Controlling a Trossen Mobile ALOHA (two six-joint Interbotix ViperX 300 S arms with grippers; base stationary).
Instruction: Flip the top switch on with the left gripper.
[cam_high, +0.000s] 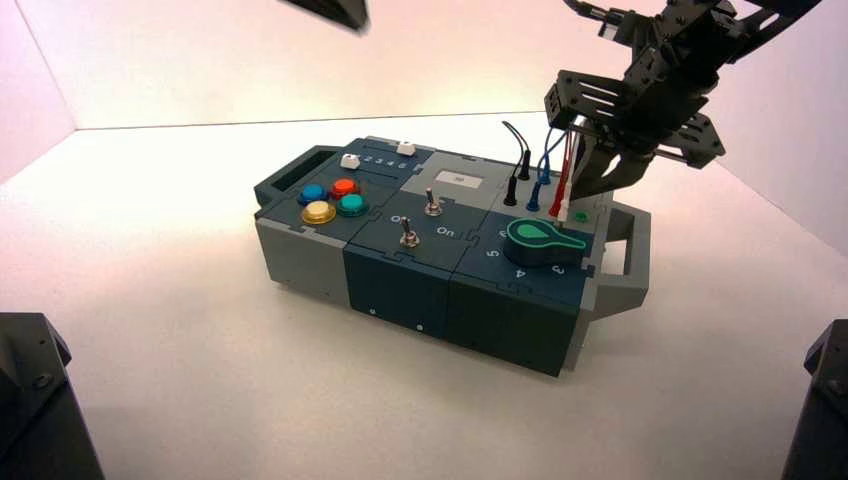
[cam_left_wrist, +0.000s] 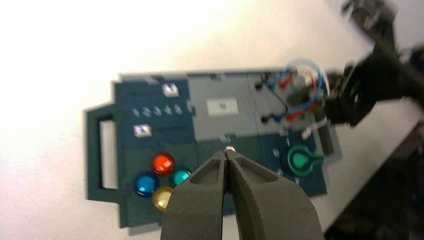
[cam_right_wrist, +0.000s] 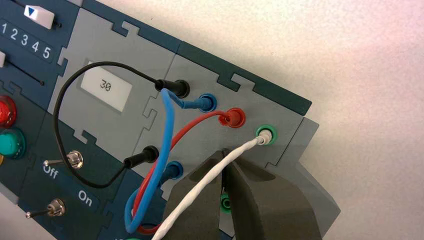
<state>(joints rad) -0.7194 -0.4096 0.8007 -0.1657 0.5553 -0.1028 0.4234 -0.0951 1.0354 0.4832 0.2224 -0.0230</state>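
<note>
Top switch: small silver toggle lever on a round nut (cam_right_wrist: 74, 159), bordering the grey display tile (cam_right_wrist: 107, 75); lever leans toward the coloured buttons, "Off" lettered beside it.
Left gripper: black, two tapered fingers (cam_left_wrist: 226, 155), above the box by the tile's switch-side edge; tips together, nothing seen in hold.
Right gripper: black, tapered (cam_right_wrist: 225, 154), over the socket panel beside the tile; tips together.
Views: left wrist shows the tips near the top switch; high view, only a dark piece at its upper edge. Right wrist reads "30" on the display.
Sockets: beside the tile; white-wire plug (cam_right_wrist: 265, 136) in a green-ringed one, red plug (cam_right_wrist: 233, 118) in a red one.
</note>
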